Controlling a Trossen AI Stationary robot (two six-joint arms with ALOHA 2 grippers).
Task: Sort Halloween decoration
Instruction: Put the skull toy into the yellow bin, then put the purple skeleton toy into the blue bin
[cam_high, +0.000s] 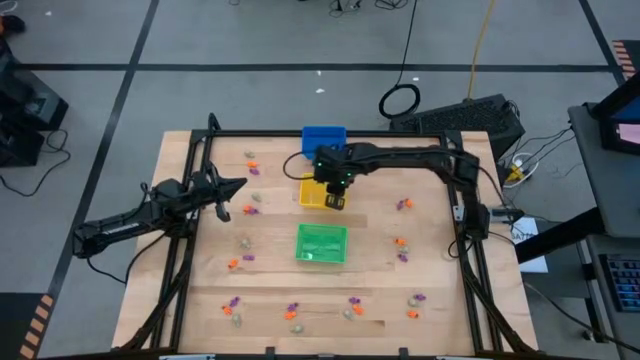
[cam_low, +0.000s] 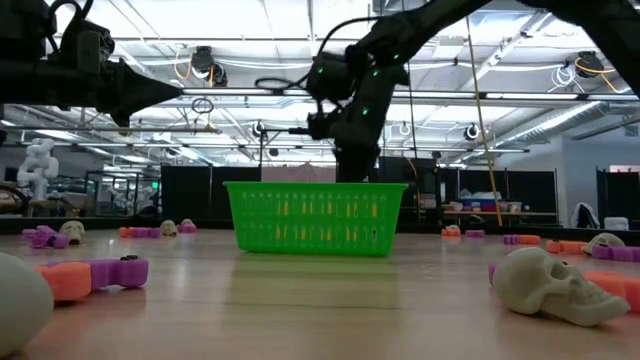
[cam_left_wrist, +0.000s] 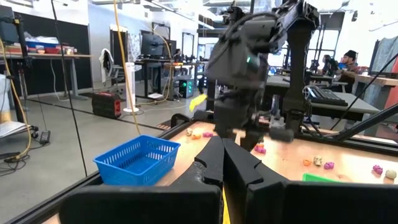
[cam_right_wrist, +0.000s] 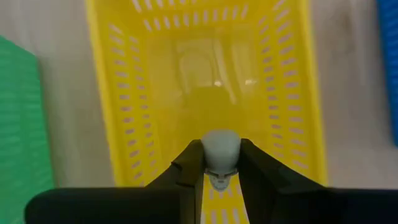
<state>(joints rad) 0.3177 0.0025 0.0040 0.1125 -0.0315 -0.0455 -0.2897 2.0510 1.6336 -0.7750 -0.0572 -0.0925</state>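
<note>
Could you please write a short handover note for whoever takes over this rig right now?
Right gripper: shut on a pale skull, held directly over the yellow bin, not yet released.
Left gripper: shut, empty, raised over the table's left side.
Bins: blue bin, yellow and green bin in a row down the table's middle.
Done: whether anything is already sorted cannot be told; the yellow bin's visible floor looks bare.
Left: drop the skull, then collect the orange, purple and pale trinkets scattered along the left, right and near edges.
</note>
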